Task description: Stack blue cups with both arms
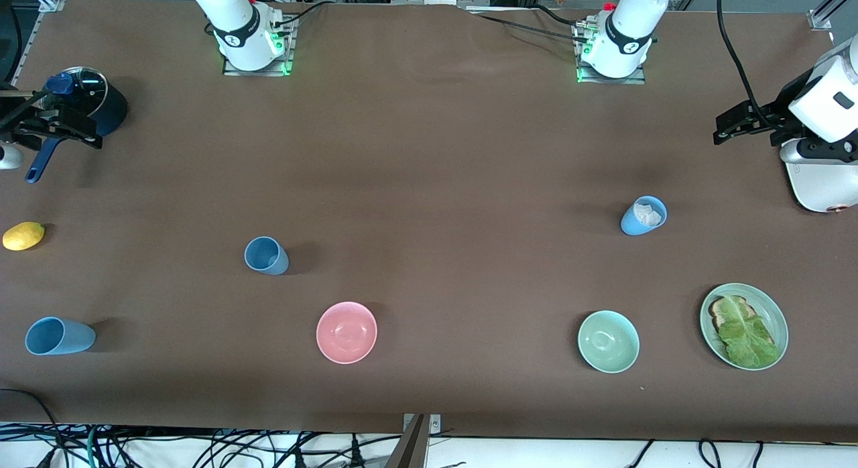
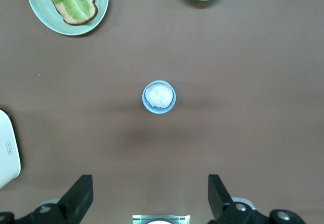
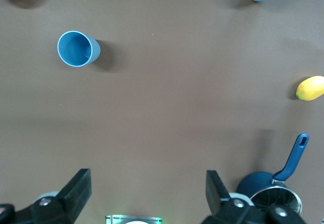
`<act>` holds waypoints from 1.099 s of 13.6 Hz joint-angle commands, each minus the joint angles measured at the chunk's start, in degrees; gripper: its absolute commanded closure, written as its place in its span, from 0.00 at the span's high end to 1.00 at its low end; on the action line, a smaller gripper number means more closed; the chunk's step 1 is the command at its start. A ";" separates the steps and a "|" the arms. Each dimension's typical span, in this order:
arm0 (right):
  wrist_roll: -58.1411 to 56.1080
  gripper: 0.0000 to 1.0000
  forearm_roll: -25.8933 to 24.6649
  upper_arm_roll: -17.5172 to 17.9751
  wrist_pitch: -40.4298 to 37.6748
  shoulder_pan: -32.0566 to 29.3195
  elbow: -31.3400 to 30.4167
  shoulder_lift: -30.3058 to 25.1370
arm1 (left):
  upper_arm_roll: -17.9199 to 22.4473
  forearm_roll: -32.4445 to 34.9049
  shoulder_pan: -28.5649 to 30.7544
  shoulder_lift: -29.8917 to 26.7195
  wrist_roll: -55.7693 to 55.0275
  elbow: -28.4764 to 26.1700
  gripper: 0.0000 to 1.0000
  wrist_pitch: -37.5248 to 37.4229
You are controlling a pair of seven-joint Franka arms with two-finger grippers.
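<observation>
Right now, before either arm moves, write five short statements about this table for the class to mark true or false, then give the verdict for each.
1. Three blue cups stand on the table. True: one with white stuff inside, a slate-blue cup and a sky-blue cup.
2. The cups are already stacked. False: all three stand apart.
3. The pink bowl holds bread and lettuce. False: it is empty; the food lies on the green plate.
4. Both grippers are open and hold nothing. True: left gripper, right gripper.
5. The lemon sits in the mint-green bowl. False: it lies on the table at the right arm's end.
</observation>
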 commanded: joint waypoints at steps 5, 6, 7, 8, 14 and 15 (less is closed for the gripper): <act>0.69 1.00 -0.57 0.26 -0.78 -0.10 0.50 -0.35 | -0.01 0.79 0.47 1.77 1.32 1.70 1.00 -0.67; 0.69 1.00 -0.56 0.26 -0.78 -0.10 0.50 -0.35 | -0.01 0.79 0.56 1.77 1.32 1.61 1.00 -0.59; 0.69 1.00 -0.56 0.26 -0.78 -0.10 0.50 -0.35 | -0.01 0.79 0.56 1.77 1.32 1.61 1.00 -0.67; 0.69 1.00 -0.56 0.26 -0.69 -0.10 0.50 -0.35 | -0.01 0.88 0.56 1.69 1.41 1.61 1.00 -0.67; 0.69 1.00 -0.56 0.17 -0.78 -0.10 0.50 -0.35 | 0.07 3.07 3.28 5.37 2.28 1.61 1.00 2.21; 0.69 1.00 -0.22 0.17 -0.78 -0.10 0.67 -0.44 | 0.07 3.42 3.46 6.94 4.73 1.09 1.00 4.58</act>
